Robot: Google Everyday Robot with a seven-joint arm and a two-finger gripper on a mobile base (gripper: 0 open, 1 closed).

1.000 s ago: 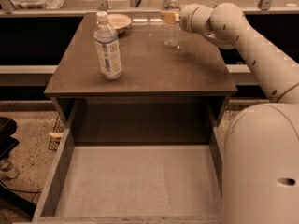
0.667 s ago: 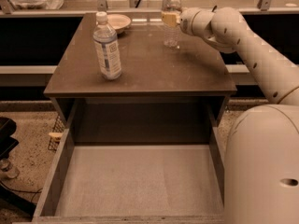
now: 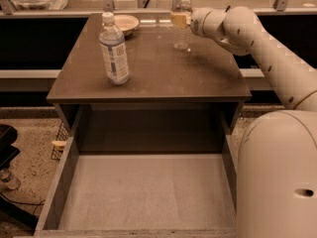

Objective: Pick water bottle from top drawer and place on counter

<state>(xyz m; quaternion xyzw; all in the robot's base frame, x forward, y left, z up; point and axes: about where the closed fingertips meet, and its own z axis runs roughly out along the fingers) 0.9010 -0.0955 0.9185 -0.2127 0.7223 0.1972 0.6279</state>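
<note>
One wide top drawer (image 3: 148,192) hangs open nearest the camera, its pale liner bare, so the step in hand is judged to be the set-down. Beyond it, on the glossy brown counter (image 3: 163,76), a larger labelled bottle (image 3: 115,53) stands front left and a small bowl (image 3: 126,22) sits behind it. At the far right the water bottle (image 3: 182,37) stands upright, its base apparently on the counter. The gripper (image 3: 181,20), reaching in from the right on the pale arm (image 3: 277,53), is opening around the bottle's upper body.

To finish well, confirm the base sits flat, part the fingers slowly without twisting, then draw back to the right and level, so a pad does not drag the light bottle over.

The bottle is small, clear and ribbed, with a white cap. It is probably slippery and easily tipped.
</note>
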